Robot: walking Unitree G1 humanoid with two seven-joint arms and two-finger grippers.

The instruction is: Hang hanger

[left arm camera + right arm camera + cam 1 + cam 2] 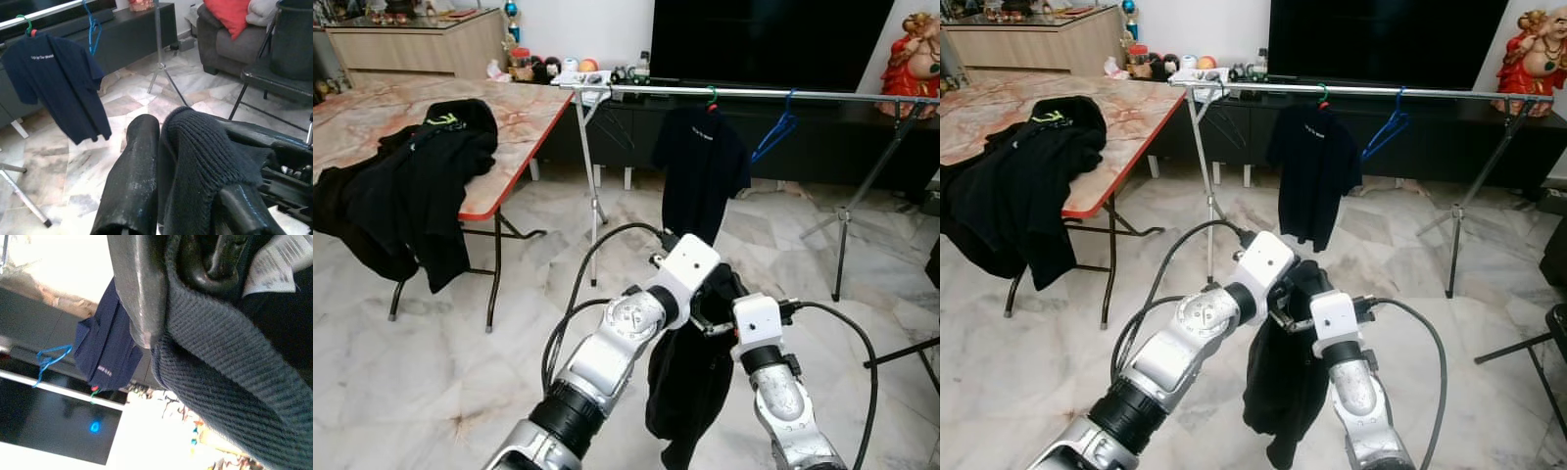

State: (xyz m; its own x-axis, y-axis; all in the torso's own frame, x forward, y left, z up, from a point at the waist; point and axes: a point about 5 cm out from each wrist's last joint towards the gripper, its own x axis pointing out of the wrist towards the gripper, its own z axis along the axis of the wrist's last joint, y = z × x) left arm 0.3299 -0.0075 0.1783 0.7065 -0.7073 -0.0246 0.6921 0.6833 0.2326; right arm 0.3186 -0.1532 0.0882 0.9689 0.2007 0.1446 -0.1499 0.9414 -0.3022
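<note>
A dark garment point(685, 382) with a ribbed collar point(195, 156) hangs low in front of me, held up between both arms. My left gripper point(717, 284) is shut on the collar; one of its fingers point(132, 176) lies bare beside the knit. My right gripper point(720, 318) meets it from the right, with a finger point(139, 293) pressed against the same collar, shut on it. A hanger inside the garment cannot be made out. Ahead stands a metal clothes rail point(754, 93) with a navy T-shirt point(703, 166) on a green hanger and an empty blue hanger point(773, 132).
A marble-topped folding table point(519, 117) at the left carries a heap of black clothes point(421, 186). The rail's tripod legs point(842, 245) spread over the marble floor. Behind it are a TV point(773, 39) and a low cabinet. A black chair frame point(911, 352) juts in at the right.
</note>
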